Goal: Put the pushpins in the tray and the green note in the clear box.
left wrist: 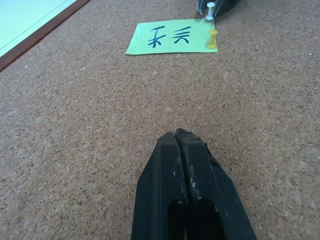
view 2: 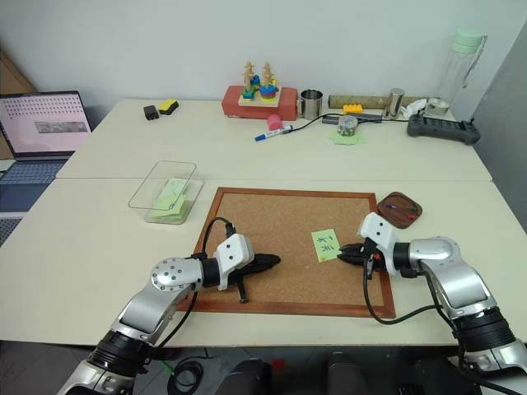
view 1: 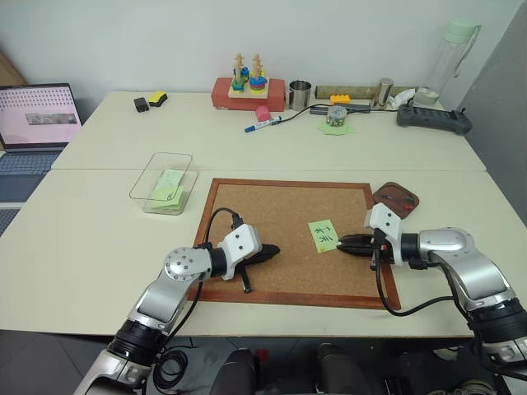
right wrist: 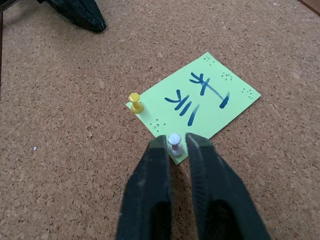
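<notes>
The green note (right wrist: 200, 100) lies on the cork board (view 1: 272, 214), held down by a yellow pushpin (right wrist: 135, 102) and a white pushpin (right wrist: 174, 141) at two of its corners. My right gripper (right wrist: 176, 142) is closing on the white pushpin, its fingers on either side of the head. My left gripper (view 1: 274, 251) rests shut with nothing in it on the cork, a little to the left of the note. The tray (view 1: 395, 197) sits off the board's far right corner with small reddish bits inside. The clear box (view 1: 162, 183) stands left of the board and holds green notes.
The board's reddish frame (view 1: 288, 298) rises slightly above the table. A laptop (view 1: 37, 115) is at the far left. Along the back edge stand a toy stacker (view 1: 247, 78), a metal cup (view 1: 300, 94), a marker (view 1: 263, 124), a tape roll on green paper (view 1: 336, 117) and a bottle (view 1: 449, 62).
</notes>
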You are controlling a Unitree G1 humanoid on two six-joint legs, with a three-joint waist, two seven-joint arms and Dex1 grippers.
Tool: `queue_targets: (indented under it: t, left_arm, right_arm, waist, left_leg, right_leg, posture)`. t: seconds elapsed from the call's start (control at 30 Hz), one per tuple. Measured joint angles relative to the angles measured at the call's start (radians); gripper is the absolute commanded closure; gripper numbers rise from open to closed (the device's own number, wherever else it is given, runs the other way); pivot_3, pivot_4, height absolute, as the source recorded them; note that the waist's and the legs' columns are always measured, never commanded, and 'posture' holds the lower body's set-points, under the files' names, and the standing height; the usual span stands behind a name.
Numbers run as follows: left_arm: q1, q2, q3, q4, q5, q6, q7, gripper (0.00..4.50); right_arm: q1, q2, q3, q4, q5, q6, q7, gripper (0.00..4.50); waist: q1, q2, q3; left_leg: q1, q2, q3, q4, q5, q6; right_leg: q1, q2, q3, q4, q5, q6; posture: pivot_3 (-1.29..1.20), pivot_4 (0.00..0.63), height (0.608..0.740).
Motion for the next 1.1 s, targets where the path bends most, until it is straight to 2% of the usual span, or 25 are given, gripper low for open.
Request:
queue_targets:
  t: [0.33,0.67,0.8,0.97,1.1]
  left_arm:
    - [0.0,0.001,0.0,-0.001,0.0,0.0,-0.001,4.5]
    - [0.0,0.001,0.0,0.001,0.0,-0.002,0.0,4.5]
    - [0.0,0.001,-0.001,0.003,0.0,-0.005,0.0,4.5]
    - [-0.003,0.001,-0.002,0.006,0.0,-0.009,-0.004,4.5]
    - [-0.005,0.001,-0.001,0.012,0.0,-0.009,-0.009,4.5]
  right_arm:
    - [-0.005,0.001,-0.012,-0.011,0.026,0.04,0.007,4.48]
    - [-0.039,0.0,-0.152,-0.102,0.164,0.131,-0.01,4.48]
    - [-0.075,0.002,-0.219,-0.054,0.17,0.148,-0.089,4.48]
    - [-0.118,-0.003,-0.251,0.191,0.048,0.133,-0.279,4.48]
    - [-0.142,0.009,-0.26,0.301,-0.01,0.089,-0.369,4.48]
  waist:
    - [0.0,0.0,0.0]
    - [0.0,0.0,0.0]
    - [0.0,0.0,0.0]
    - [0.0,0.0,0.0]
    - [-0.001,0.001,-0.001]
  left_leg:
    - [0.0,0.0,0.0,0.0,0.0,0.0]
    - [0.0,0.0,0.0,0.0,0.0,0.0]
    - [0.0,0.0,0.0,0.0,0.0,0.0]
    - [0.0,0.0,0.001,-0.001,0.0,0.0]
    - [0.0,0.0,0.001,-0.001,0.0,0.0]
  right_leg:
    - [0.0,0.0,0.0,0.0,0.0,0.0]
    - [0.0,0.0,0.0,0.0,0.0,0.0]
    - [0.0,0.0,0.0,0.0,0.0,0.0]
    - [0.0,0.0,0.0,0.0,0.001,-0.002]
    - [-0.001,0.0,0.001,0.0,0.001,-0.002]
  posture:
    - [0.0,0.15,0.74]
    - [0.0,0.15,0.74]
    - [0.0,0.15,0.74]
    - [0.0,0.15,0.74]
    - [0.0,0.15,0.74]
